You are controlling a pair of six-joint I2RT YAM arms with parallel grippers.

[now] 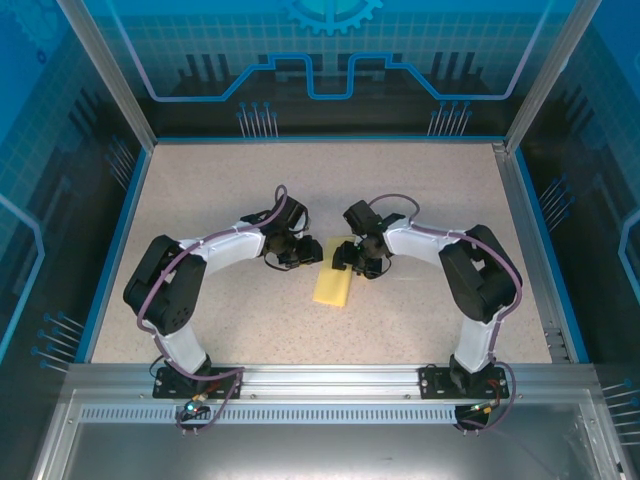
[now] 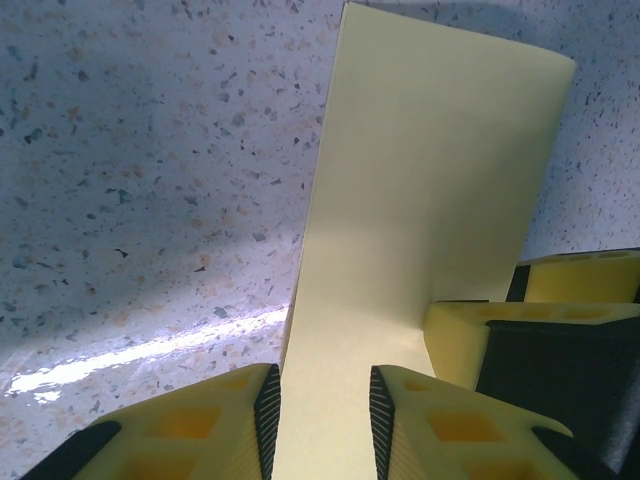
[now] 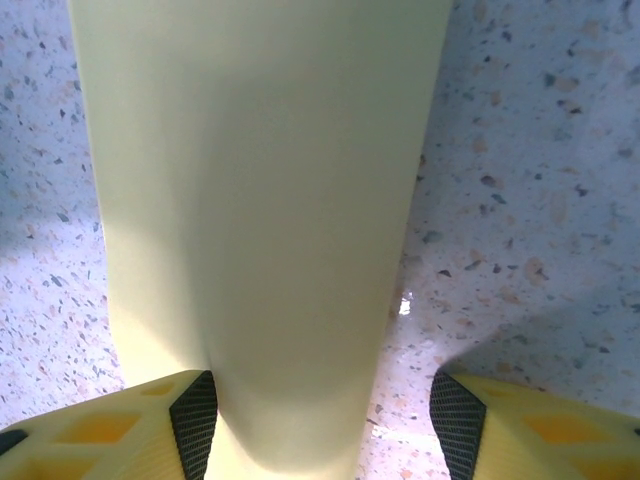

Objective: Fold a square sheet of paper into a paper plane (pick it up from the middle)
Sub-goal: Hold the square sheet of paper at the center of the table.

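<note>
Both claws work the folded yellow paper (image 1: 333,286) mid-table: left claw (image 2: 322,425) is parted over its edge, right claw (image 3: 322,425) straddles it, parted. Creasing underway; next, I judge, press flat.

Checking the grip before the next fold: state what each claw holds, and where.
Left claw holds nothing, parted above the yellow paper's left edge. Right claw straddles the paper, pads apart; no grip can be told.

speckled table (image 1: 250,320), blue printed walls (image 1: 60,150)
</note>
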